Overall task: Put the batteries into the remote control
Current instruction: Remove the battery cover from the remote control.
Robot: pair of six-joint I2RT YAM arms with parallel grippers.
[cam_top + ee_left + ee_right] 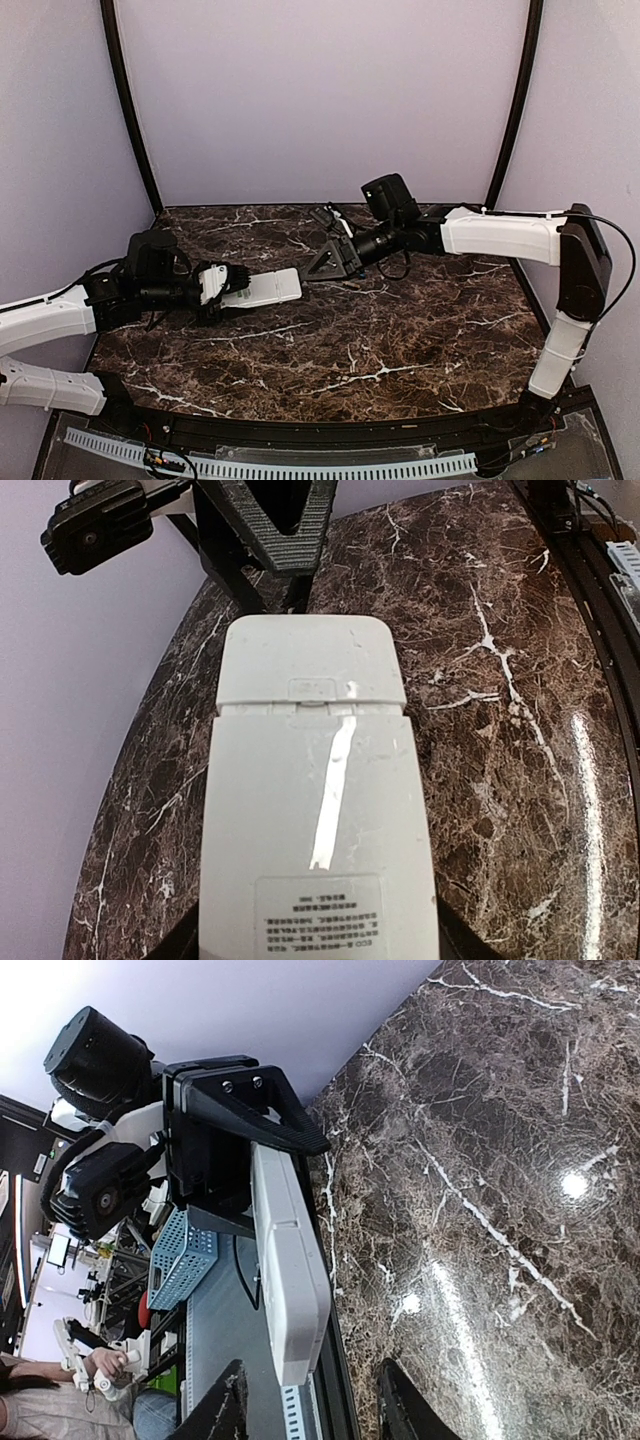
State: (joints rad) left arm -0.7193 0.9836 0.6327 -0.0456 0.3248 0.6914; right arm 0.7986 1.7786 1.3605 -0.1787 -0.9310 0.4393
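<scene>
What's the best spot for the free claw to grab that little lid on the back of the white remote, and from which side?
Probably the lid at the remote control's free end, pinched across its two side edges, coming in from the end facing the open right gripper. The left gripper clamps the label end, back side up, so only that end is exposed.

Flat white rectangular plastic remote control (270, 288) was clamped by left gripper (225, 286), right gripper (315, 270) hovered just beside remote's free end.
</scene>
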